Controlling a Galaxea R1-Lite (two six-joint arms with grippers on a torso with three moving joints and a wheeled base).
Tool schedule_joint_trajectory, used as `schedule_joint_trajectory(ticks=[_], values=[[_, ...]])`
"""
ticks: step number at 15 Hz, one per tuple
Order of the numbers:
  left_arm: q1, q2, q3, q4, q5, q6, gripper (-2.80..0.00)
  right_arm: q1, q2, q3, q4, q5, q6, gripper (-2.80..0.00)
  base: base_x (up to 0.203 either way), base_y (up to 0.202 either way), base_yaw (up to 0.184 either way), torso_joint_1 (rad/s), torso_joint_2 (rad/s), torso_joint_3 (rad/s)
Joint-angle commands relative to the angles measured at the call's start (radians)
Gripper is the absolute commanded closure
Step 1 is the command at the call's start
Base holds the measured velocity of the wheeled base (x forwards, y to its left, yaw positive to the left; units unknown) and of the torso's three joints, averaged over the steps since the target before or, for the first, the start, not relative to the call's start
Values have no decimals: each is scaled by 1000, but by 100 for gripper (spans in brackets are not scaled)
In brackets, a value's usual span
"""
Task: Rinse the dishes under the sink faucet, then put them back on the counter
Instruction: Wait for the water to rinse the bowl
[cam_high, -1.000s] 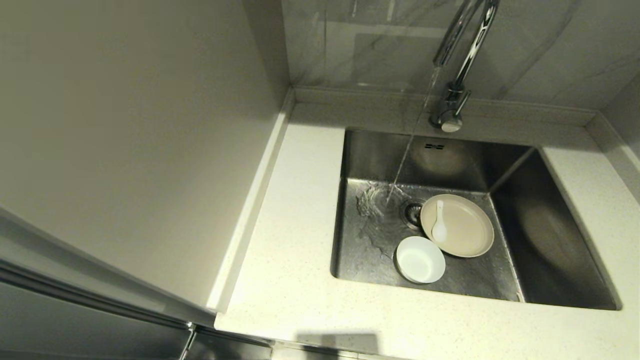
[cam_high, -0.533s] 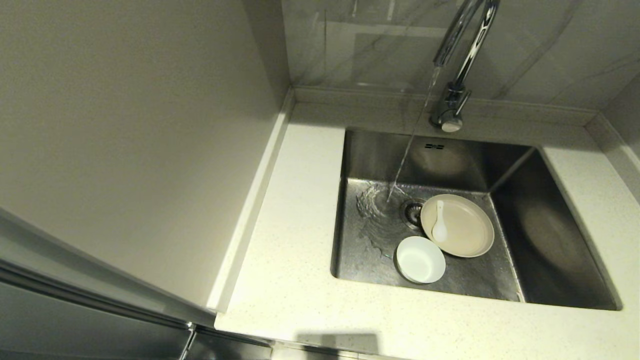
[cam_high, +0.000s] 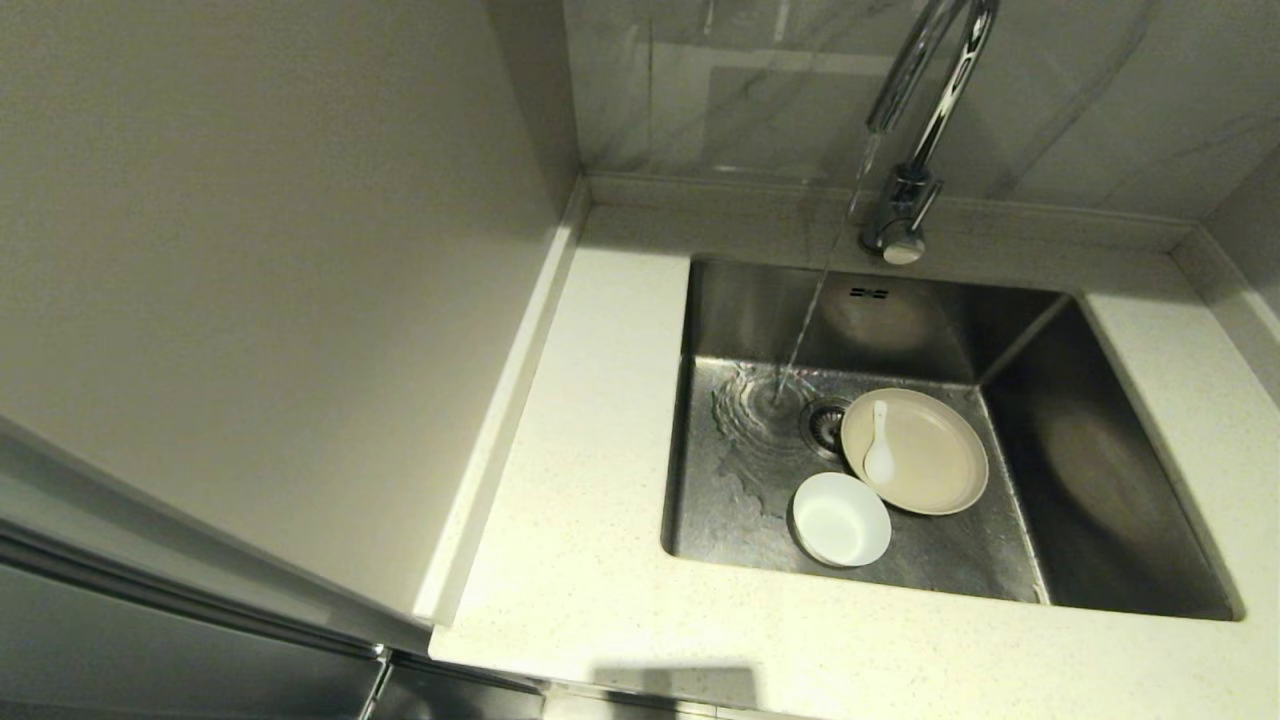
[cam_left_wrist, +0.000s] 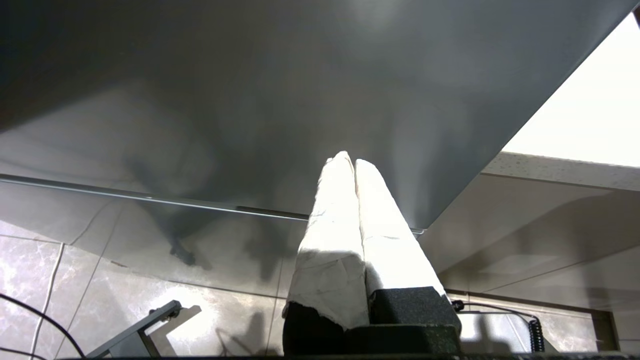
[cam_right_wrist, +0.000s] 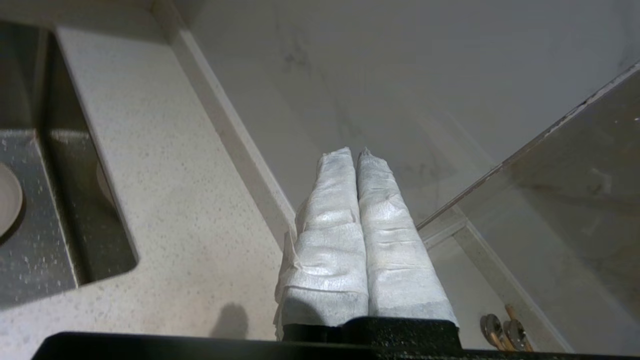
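Plate, bearing spoon, and bowl are seated in sink beside drain; faucet water strikes beyond drain. Left gripper and right gripper are pressed closed, empty.

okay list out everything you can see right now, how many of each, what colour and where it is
plate: one, cream, on the sink floor, right of the drain
soup spoon: one, white, lying on the plate
bowl: one, white, sink floor, in front of the plate, upright
sink: one, stainless steel, set in the counter
drain strainer: one, metal, sink floor
faucet: one, chrome, behind the sink, water running
counter: one, off-white speckled, around the sink
left gripper: one, white-wrapped fingers shut, beside a grey panel, away from the sink
right gripper: one, white-wrapped fingers shut, above the counter right of the sink
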Motion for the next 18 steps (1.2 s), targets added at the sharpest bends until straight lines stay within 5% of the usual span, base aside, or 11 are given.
schedule_joint_trajectory(ticks=[1,18], values=[[0,-3,0,0,0,-1,0,1,4,30,-23,-7,3,0,0,0,0,0,0,0],[0,-3,0,0,0,-1,0,76,6,58,-7,-63,114,0,0,0,0,0,0,0]])
